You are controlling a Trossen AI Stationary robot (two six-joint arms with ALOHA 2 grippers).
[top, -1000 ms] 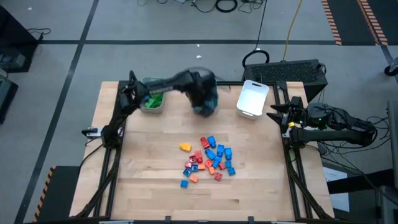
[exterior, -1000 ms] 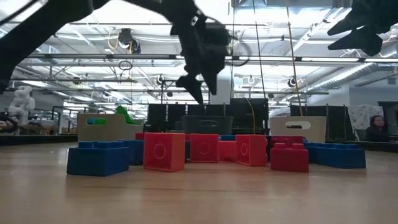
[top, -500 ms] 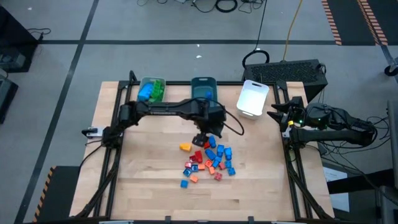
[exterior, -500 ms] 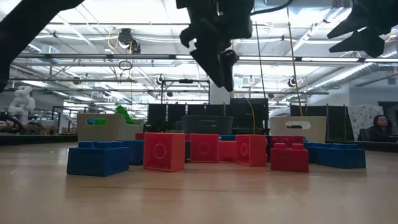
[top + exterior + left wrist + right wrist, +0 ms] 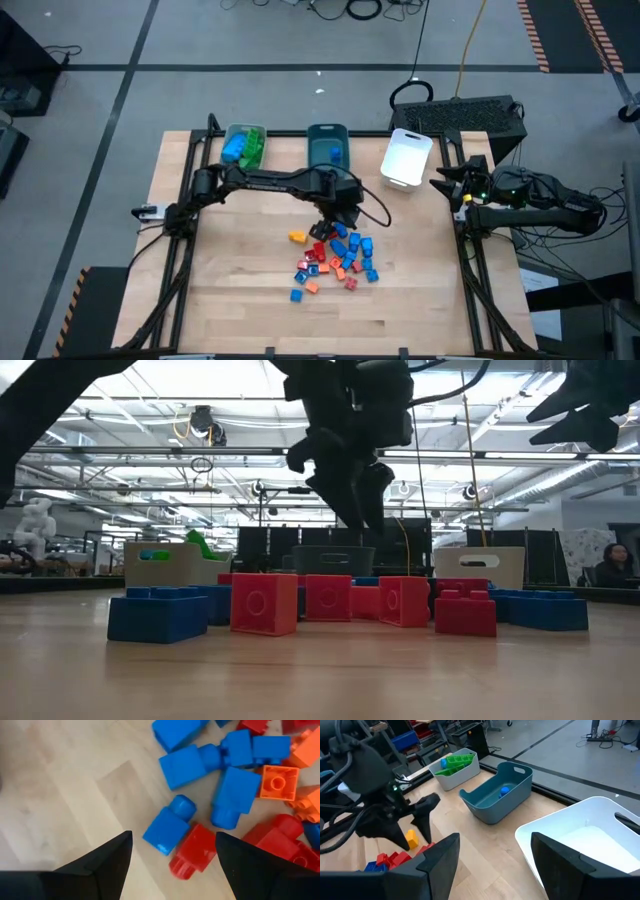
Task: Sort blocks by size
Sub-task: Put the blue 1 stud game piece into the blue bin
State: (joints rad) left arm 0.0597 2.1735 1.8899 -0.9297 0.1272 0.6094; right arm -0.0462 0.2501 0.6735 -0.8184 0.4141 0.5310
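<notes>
Hovering open: left end effector (image 5: 172,851) above blocks (image 5: 220,795).

High view looks straight down on the whole table (image 5: 230,290) from well above, floor around it visible. Low view sits at tabletop height, facing level across the blocks (image 5: 265,603) into the room, very near them. Left wrist view points down, close over the same block pile (image 5: 225,785). Right wrist view looks across from the table's 3 o'clock edge toward 9 o'clock, sharing the teal tray (image 5: 497,792) and white tray (image 5: 580,837) with the high view.
</notes>
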